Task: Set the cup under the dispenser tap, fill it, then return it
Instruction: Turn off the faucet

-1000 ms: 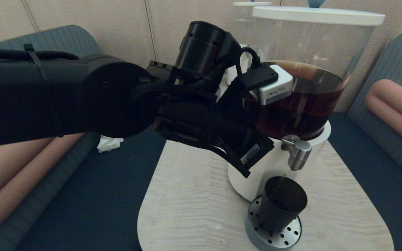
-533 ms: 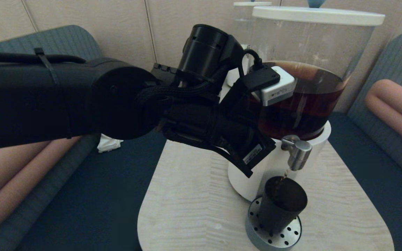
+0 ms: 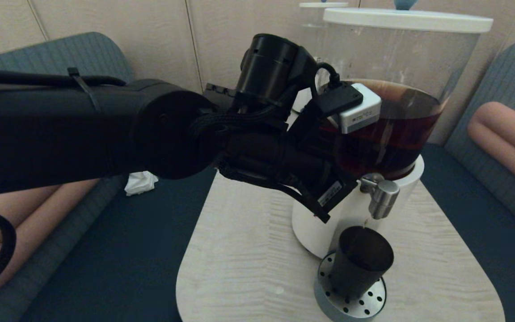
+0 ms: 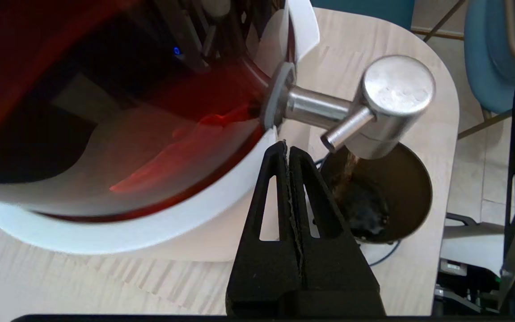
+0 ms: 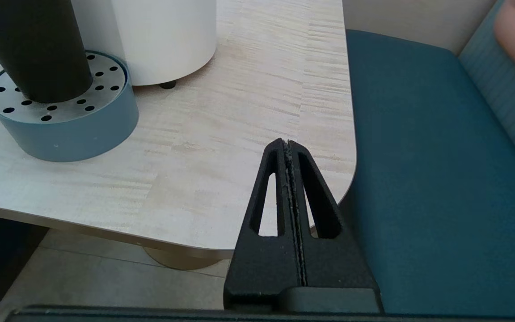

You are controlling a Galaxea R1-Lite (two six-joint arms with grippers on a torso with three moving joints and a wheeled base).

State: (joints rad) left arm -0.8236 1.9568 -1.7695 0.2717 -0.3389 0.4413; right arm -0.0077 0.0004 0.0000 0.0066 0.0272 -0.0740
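Standing on the perforated drip tray (image 3: 351, 304) at about 5 o'clock in the head view, the cup (image 3: 361, 261) sits directly below the dispenser tap (image 3: 382, 199), upright and held by neither arm. In the left wrist view a thin brown stream runs from the tap's spout into the cup's mouth, and dark liquid shows inside, though how full the cup is cannot be made out. The left gripper (image 4: 288, 147) hangs beside the dispenser's white base (image 3: 315, 228), near the tap's stem but not touching it, its jaws pressed together on nothing. In the head view the left arm (image 3: 105, 129) crosses from 9 o'clock toward the centre and hides the left side of the clear tank (image 3: 400, 89) and most of the gripper itself. The right gripper (image 5: 289, 145) shows only in its own wrist view, low over the desk's (image 3: 239, 268) rounded edge beside a blue seat (image 5: 418, 179), well apart from the cup, with its jaws closed flat and empty. That view cuts off the cup's top and shows only its lower wall on the tray. A crumpled white scrap (image 3: 140, 182) lies at 9 o'clock on the dark seat, in plain view just below the arm. A second dispenser's lid (image 3: 322, 5) peeks out at 12 o'clock, the rest mostly hidden.
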